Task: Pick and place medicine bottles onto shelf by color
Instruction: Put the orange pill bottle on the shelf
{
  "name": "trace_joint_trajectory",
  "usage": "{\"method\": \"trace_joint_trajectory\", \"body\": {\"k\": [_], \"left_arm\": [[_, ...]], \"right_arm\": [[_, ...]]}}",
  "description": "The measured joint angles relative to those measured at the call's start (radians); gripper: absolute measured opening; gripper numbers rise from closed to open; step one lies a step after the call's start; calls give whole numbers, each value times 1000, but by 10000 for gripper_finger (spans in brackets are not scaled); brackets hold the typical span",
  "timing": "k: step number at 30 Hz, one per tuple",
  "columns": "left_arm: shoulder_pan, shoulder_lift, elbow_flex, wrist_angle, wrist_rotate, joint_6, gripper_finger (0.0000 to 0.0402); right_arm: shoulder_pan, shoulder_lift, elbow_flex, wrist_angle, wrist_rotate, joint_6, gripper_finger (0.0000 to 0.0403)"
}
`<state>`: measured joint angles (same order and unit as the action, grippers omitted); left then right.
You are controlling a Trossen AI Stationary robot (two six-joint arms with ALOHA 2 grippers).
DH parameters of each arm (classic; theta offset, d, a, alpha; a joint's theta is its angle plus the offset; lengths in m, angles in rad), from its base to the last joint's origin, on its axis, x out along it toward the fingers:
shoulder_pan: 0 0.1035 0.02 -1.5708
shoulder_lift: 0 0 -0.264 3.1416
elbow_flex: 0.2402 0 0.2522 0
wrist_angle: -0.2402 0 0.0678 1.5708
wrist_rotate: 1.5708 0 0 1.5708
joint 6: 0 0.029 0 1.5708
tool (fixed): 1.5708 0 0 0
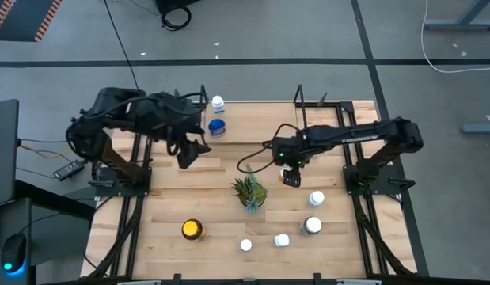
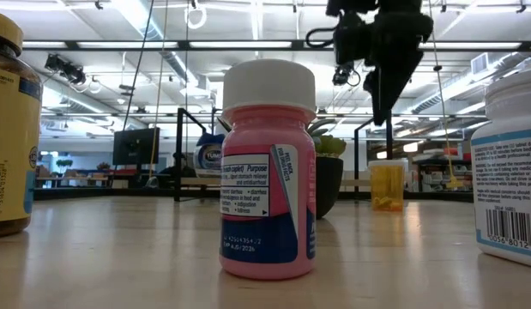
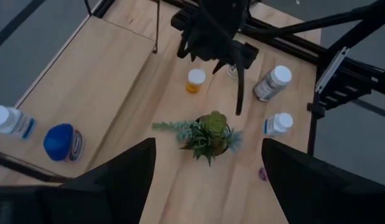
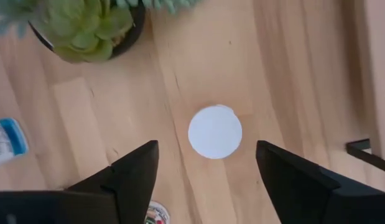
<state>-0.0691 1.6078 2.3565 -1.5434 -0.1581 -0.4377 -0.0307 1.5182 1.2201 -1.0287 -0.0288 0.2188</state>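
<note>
My right gripper [image 1: 290, 177] is open and hangs above a small orange bottle with a white cap [image 4: 215, 132]. Its fingers stand on either side of the cap, clear of it. The low view shows the bottle [image 2: 387, 185] standing on the table under the gripper. My left gripper [image 1: 192, 150] is open and empty above the table's left half, near the shelf [image 1: 260, 125]. A blue jar [image 1: 218, 127] and a white bottle [image 1: 218, 103] stand at the shelf's left end. Other bottles stand toward the near edge.
A small spiky green plant [image 1: 249, 191] stands mid-table, beside the right gripper. A yellow-lidded dark jar [image 1: 192, 229] and several white-capped bottles [image 1: 311, 226] stand near the front. A pink bottle [image 2: 267, 172] stands close to the low camera. The shelf's black wire uprights [image 1: 298, 96] rise at the far side.
</note>
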Motion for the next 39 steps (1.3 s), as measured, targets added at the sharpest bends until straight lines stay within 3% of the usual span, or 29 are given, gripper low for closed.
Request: {"method": "trace_joint_trajectory", "body": {"k": [11, 19, 29, 39], "left_arm": [[-103, -7, 0, -28, -7, -30, 297], [-161, -7, 0, -28, -32, -14, 297], [-171, -7, 0, -28, -33, 11, 297], [-171, -7, 0, -20, -33, 1, 298]], "right_arm": [[0, 93, 0, 22, -43, 28, 295], [-16, 104, -27, 44, 10, 121, 295], [15, 104, -71, 64, 4, 277, 295], [-5, 104, -118, 95, 68, 288, 295]]}}
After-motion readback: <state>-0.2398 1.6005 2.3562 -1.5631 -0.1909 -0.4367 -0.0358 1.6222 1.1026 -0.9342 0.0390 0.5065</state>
